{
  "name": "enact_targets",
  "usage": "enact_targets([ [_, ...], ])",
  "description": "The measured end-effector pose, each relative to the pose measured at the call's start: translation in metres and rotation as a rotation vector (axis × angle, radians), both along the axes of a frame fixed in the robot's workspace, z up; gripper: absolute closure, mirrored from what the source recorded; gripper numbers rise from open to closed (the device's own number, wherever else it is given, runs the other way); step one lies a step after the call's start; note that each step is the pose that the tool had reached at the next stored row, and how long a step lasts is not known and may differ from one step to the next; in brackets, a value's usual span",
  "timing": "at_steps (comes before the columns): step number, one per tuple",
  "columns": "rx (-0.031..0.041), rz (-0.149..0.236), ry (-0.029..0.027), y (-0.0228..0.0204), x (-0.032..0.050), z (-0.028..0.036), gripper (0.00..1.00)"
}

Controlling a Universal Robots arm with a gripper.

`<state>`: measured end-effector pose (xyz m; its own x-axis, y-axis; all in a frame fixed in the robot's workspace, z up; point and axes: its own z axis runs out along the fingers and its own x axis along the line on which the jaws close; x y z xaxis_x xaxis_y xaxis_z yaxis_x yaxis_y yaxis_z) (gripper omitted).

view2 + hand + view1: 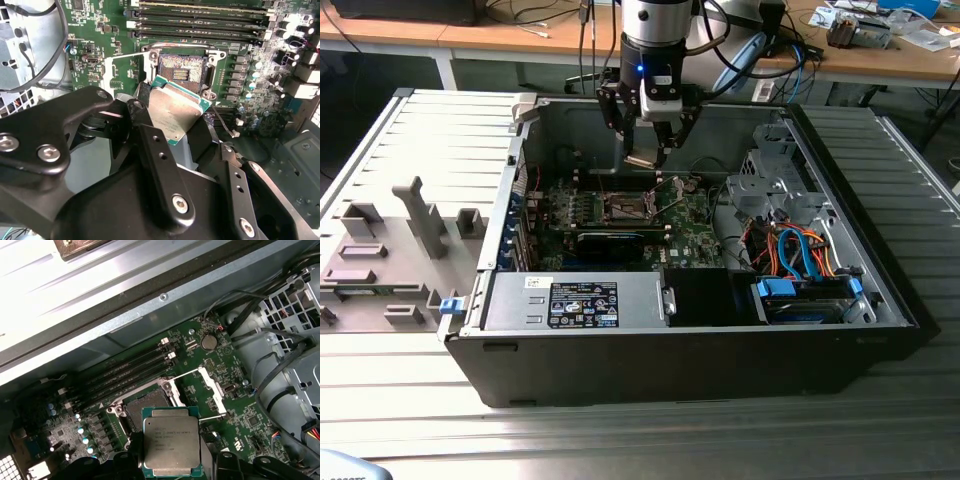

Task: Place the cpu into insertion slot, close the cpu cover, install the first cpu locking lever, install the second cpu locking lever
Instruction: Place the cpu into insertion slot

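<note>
Silver-grey metal: top of the cpu [645, 158], clamped and tilted, upper centre of the exterior view, hanging above the board and apart from it.
Jaws: closed on two opposite edges of the cpu [175, 107], black fingers [147, 135] pressed against it in the second wrist view.
Insertion slot [625, 207]: centre of the exterior view, just below the cpu; bare, contacts exposed in the second wrist view [181, 70].
Cpu cover [212, 387]: swung up, standing open along one side of the slot in the first wrist view.
Green circuit board [695, 235]: flat inside the open computer case [670, 370], memory sticks [130, 370] running beside the slot.
Power-supply box [575, 300]: grey with a black label, lower left inside the case.
Tabletop [620, 440]: ribbed metal under the case; grey fixture tray [380, 250] at the exterior view's left.
</note>
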<state>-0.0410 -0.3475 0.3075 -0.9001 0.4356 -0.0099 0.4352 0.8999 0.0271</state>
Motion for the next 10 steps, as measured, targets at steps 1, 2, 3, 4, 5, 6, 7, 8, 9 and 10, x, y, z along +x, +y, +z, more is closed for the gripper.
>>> enact_targets([
  [1,0.0000,-0.001,0.0000,0.0000,0.0000,0.0000,0.45],
  [2,0.0000,-0.002,0.0000,0.0000,0.0000,0.0000,0.45],
  [3,0.0000,-0.005,0.0000,0.0000,0.0000,0.0000,0.45],
  [4,0.0000,-0.006,0.0000,0.0000,0.0000,0.0000,0.45],
  [5,0.0000,-0.007,0.0000,0.0000,0.0000,0.0000,0.45],
  [6,0.0000,-0.008,0.0000,0.0000,0.0000,-0.0001,0.45],
  [7,0.0000,-0.009,0.0000,0.0000,0.0000,-0.0001,0.45],
  [8,0.0000,-0.010,0.0000,0.0000,0.0000,-0.0001,0.45],
  [9,0.0000,-0.011,0.0000,0.0000,0.0000,-0.0001,0.45],
  [10,0.0000,-0.013,0.0000,0.0000,0.0000,-0.0001,0.45],
])
